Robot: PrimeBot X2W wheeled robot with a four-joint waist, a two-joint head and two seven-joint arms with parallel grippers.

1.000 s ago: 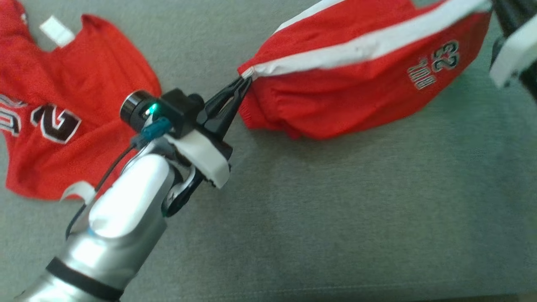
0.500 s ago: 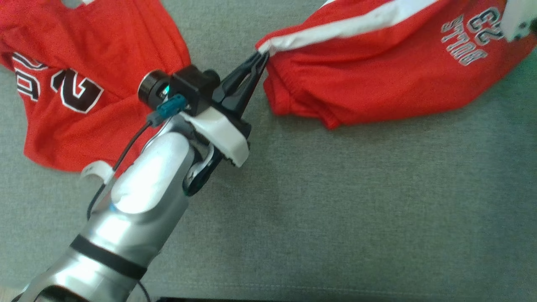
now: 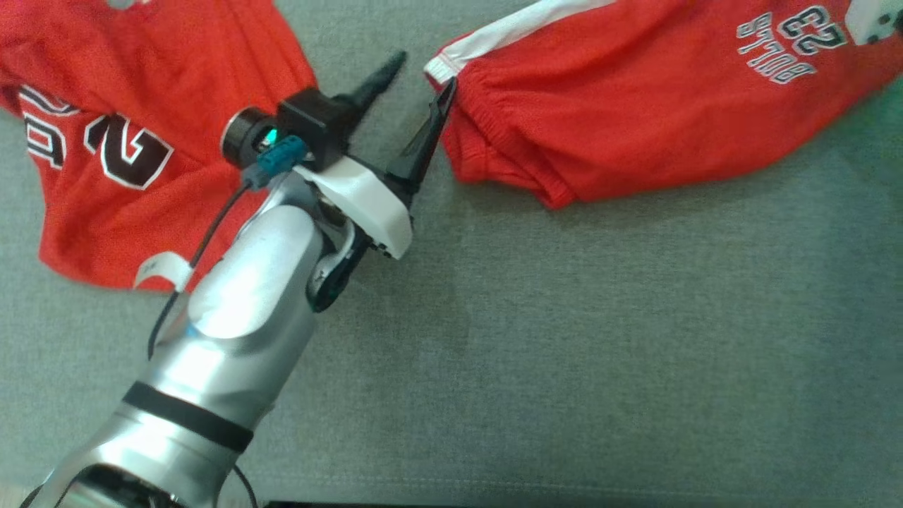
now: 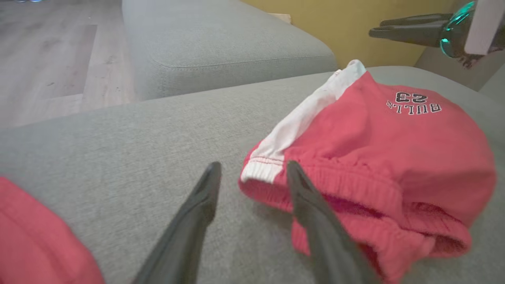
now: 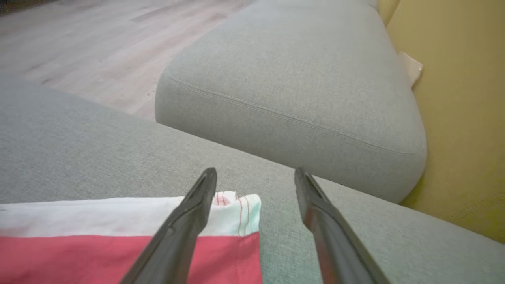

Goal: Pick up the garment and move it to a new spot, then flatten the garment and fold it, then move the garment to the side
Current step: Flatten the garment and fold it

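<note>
The red jersey (image 3: pixel 141 92) runs off the head view's top and left edges, so only part of its dark number reads. The red shorts (image 3: pixel 635 113) are cut off at the top and right, where a white piece of the right arm's housing covers one corner. Whether the cloth beneath the waistband is folded under cannot be told. Both garments rest on a grey woven seat cushion (image 3: pixel 564 353). The shorts lie well in from its near seam, towards the robot's right, and the jersey lies towards the left with bare fabric between them. The shorts' white side stripe and "BULLS 23" print face up, and the elastic waistband points at the left arm. Beyond the seat, the wrist views show a second grey cushion (image 5: pixel 296 79), a pale wooden floor (image 5: pixel 98 47) and a yellow wall (image 5: pixel 465 118). The left gripper (image 3: pixel 423 72) has its fingers spread wide and holds nothing. The white-striped waistband corner sits just past the tips, and one finger (image 4: pixel 315 221) lies across the waistband, though contact cannot be judged. The right gripper (image 5: pixel 255 171) is likewise spread and empty above the striped hem corner at the shorts' other end, with one finger overlapping that corner in its own view.
</note>
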